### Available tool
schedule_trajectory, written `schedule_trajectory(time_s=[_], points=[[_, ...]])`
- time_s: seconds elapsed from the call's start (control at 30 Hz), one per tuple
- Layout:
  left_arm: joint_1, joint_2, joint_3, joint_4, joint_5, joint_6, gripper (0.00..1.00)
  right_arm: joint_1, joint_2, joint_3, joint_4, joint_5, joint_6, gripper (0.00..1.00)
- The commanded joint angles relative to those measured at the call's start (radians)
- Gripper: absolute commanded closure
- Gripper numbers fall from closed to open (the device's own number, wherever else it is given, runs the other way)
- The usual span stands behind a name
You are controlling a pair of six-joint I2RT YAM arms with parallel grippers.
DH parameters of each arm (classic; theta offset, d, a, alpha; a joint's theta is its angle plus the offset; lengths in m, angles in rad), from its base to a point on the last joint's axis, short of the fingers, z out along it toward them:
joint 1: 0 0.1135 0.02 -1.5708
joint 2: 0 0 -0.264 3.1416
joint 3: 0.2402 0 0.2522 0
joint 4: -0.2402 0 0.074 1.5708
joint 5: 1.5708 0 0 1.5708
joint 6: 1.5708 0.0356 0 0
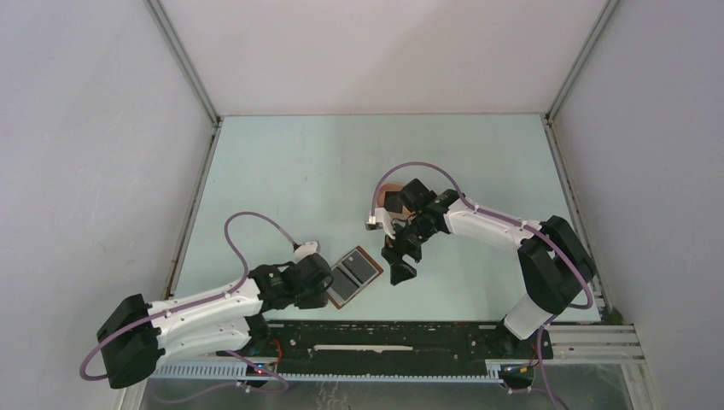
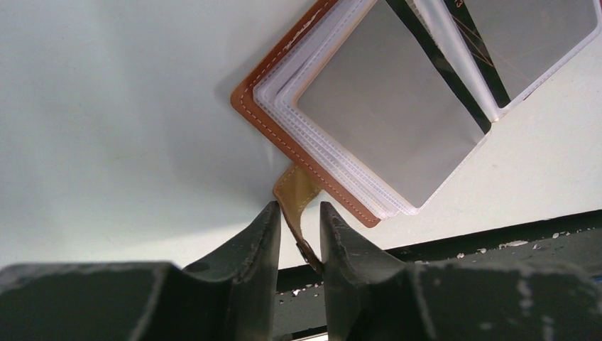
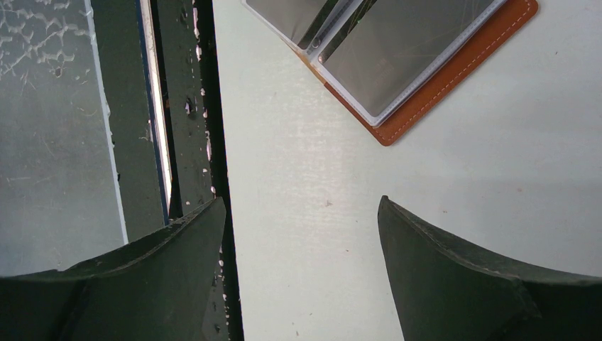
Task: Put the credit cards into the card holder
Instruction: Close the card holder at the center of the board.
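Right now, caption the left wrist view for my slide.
Left gripper straddles the snap tab of the open card holder.

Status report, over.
Left gripper straddles snap tab, grip unclear. Right gripper open, empty. Card holder lying open, pockets up. Nothing lying across it.

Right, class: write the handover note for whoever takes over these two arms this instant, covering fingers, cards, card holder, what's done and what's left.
Left gripper: fingers either side of the card holder's snap tab; whether they grip it cannot be told.
Right gripper: open, empty, over the table beside the holder.
Card holder: lying open, pockets up, near the table's front edge.
Cards: what looks like a dark card sits in a pocket; what looks like another lies in the round brown dish.
Done: holder open.
Left: insert any remaining cards.
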Motion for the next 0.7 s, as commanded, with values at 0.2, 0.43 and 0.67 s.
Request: schedule_trajectory(time_s=[0.2,0.43,0.67], points=[[-0.007,-0.043,-0.019,-0.050,-0.030,-0.016,0.91,-0.006,0.000,0.039,0.001,-0.009,0.001,0.12],[-0.006,-0.139,0.021,-0.111,-0.109,-0.025,1.00,-0.007,-0.001,0.040,0.002,-0.003,0.003,0.12],[0.042,-0.213,0.069,-0.049,-0.135,0.027,1.00,-0.019,0.000,0.039,0.025,0.014,0.040,0.12]])
